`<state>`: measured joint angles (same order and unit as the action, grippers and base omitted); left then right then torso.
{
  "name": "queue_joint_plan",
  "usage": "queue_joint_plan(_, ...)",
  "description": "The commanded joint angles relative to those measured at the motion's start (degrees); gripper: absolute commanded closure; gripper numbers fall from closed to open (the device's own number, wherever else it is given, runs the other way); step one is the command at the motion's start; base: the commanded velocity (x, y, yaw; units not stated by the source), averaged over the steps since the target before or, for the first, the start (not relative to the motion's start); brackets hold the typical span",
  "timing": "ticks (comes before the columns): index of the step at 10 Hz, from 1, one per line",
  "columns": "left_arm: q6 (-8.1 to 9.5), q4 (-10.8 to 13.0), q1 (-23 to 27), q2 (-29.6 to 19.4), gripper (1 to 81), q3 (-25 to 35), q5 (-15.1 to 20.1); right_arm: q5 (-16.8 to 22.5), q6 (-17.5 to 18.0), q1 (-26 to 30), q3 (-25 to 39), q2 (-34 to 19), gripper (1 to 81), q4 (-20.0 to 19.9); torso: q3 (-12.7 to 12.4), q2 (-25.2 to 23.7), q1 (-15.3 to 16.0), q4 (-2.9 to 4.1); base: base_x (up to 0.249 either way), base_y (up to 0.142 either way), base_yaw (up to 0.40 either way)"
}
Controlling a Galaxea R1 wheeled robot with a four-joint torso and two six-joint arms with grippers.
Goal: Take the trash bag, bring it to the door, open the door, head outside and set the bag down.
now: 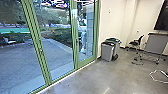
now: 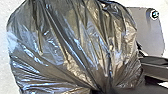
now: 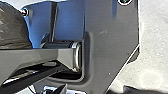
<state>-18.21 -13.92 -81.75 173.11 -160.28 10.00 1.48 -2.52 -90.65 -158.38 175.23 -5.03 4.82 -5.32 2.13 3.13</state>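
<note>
A dark, shiny trash bag point(image 2: 75, 47) shows large in the left wrist view, its folds drawn together at my left gripper point(image 2: 106, 90), which is shut on it. Part of the same dark bag point(image 3: 12, 30) shows in the right wrist view, beyond the jointed bar. Whether my right gripper is open or shut cannot be made out. Green-framed glass doors point(image 1: 37, 40) stand closed on the left of the head view, with a small handle point(image 1: 77, 40) on one frame.
Grey bins point(image 1: 108, 51) stand by the white wall, just right of the glass. Farther right are a black chair point(image 1: 136, 43) and a grey cabinet point(image 1: 156, 43). A pale shape, possibly a person point(image 1: 83, 32), shows behind the glass. Outside lie paving point(image 1: 22, 60) and hedges.
</note>
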Motion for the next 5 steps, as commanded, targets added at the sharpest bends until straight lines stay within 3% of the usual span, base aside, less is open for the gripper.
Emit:
queue_joint_plan(1,-0.42,-0.2,3.2,-0.2,81.1,-0.2,3.8,3.5,-0.1,2.1,0.1,0.1,1.0,-0.1,0.0,0.0,0.0,0.00,0.178,0.000,0.000)
queue_joint_plan(5,-0.42,-0.2,3.2,-0.2,81.1,-0.2,3.8,3.5,-0.1,1.9,0.1,0.1,1.0,-0.2,0.0,0.0,0.0,0.00,0.178,0.000,0.000)
